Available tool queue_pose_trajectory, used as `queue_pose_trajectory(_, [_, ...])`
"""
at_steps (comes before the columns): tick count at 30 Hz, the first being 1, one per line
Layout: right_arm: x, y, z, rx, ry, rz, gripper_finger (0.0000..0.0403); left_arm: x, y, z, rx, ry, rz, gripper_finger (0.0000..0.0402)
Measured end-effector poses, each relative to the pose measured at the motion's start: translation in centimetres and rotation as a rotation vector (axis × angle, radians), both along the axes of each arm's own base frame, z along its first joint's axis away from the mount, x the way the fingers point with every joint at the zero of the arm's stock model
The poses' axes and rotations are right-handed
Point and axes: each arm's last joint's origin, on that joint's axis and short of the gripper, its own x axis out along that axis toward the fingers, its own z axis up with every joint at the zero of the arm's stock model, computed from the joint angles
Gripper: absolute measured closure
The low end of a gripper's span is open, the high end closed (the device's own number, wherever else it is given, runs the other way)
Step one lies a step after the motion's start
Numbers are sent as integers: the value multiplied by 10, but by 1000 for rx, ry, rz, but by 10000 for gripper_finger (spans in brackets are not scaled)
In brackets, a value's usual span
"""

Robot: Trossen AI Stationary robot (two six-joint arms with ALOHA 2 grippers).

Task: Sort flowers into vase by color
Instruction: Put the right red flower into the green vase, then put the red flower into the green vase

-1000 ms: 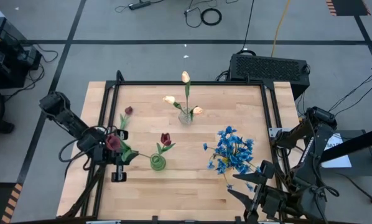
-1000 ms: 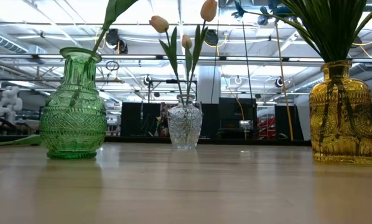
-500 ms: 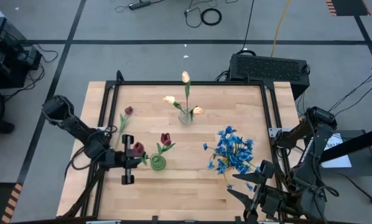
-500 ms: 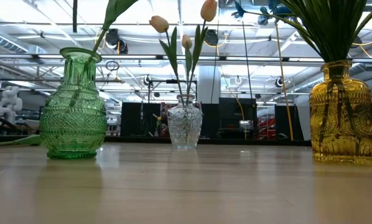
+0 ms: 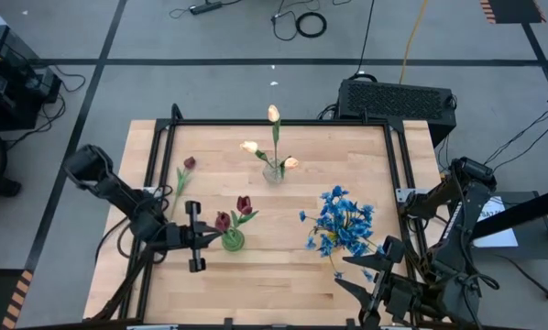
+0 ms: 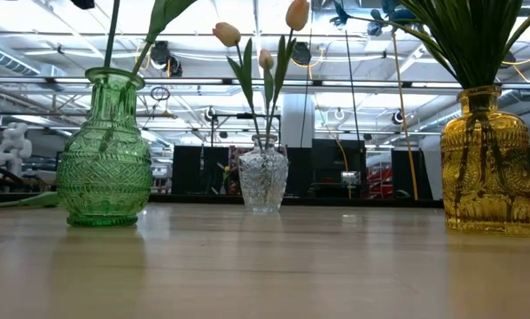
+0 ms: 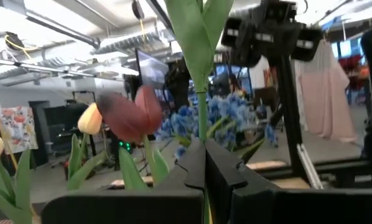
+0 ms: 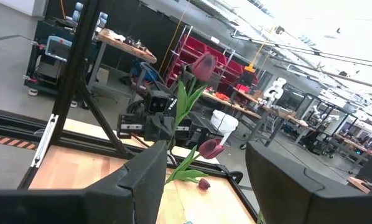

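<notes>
The left gripper [image 5: 201, 236] clenches a dark red tulip's [image 5: 222, 221] stem above the green glass vase [image 5: 233, 240]; the right gripper [image 5: 370, 275], jaws apart and empty, waits at the desk's right front corner.

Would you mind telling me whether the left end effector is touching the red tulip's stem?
Touching: the left wrist view shows the left end effector shut on the red tulip's stem.

The left gripper [image 5: 201, 236] sits just left of the nearest vase [image 5: 233, 240], with a tulip [image 5: 222, 221] between them. That vase already has a tulip [image 5: 245, 205] in it. Behind the gripper, another tulip [image 5: 189, 164] lies on the table [image 5: 283, 275]. Farther right stands a vase [image 5: 274, 171] behind, and a flower-filled vase [image 5: 340, 223] well apart to the right.
</notes>
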Motion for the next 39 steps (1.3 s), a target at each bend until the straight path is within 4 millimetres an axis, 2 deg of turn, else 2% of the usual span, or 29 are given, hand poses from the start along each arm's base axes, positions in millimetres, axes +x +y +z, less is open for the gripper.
queue_pose_trajectory(12, [0,0,0,0,0,0,193,10,-5,-21,-15,58,1,401])
queue_pose_trajectory(26, [0,0,0,1,0,0,193,20,-6,-46,72,165,47,399])
queue_pose_trajectory(33, [0,0,0,-1,0,0,193,21,-6,-53,124,231,79,364])
queue_pose_trajectory(39, [0,0,0,-1,0,0,193,18,-6,-55,106,268,204,328])
